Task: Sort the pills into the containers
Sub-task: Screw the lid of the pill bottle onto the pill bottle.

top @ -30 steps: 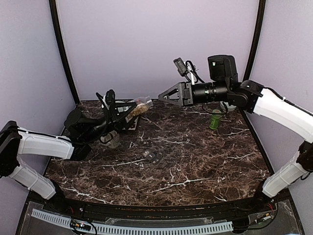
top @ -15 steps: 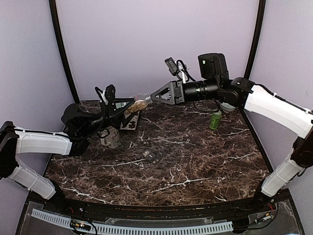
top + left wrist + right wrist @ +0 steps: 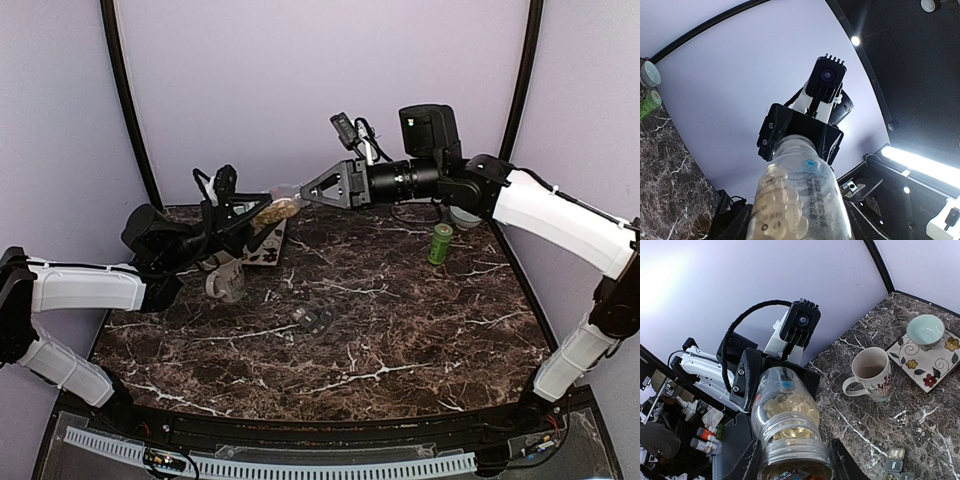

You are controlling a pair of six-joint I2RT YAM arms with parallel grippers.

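Note:
A clear jar (image 3: 278, 211) half full of tan-yellow pills (image 3: 790, 407) hangs tilted above the table's back left. My left gripper (image 3: 258, 222) is shut on the jar's body. My right gripper (image 3: 300, 191) reaches in from the right, shut, with a finger close on each side of the jar's capped neck (image 3: 795, 452). In the left wrist view the right gripper (image 3: 800, 135) covers the jar's far end. The containers (image 3: 313, 318), a low dark grey strip of compartments, lie on the marble near the middle and show at the lower right of the right wrist view as containers (image 3: 895, 460).
A white mug (image 3: 228, 283) stands below the jar, beside a floral plate (image 3: 935, 371) that carries a pale teal bowl (image 3: 925, 330). A green bottle (image 3: 440, 244) stands at the back right. Black frame posts rise at both back corners.
My right gripper has swept left to the jar's capped end. My left arm has lifted the jar a little.

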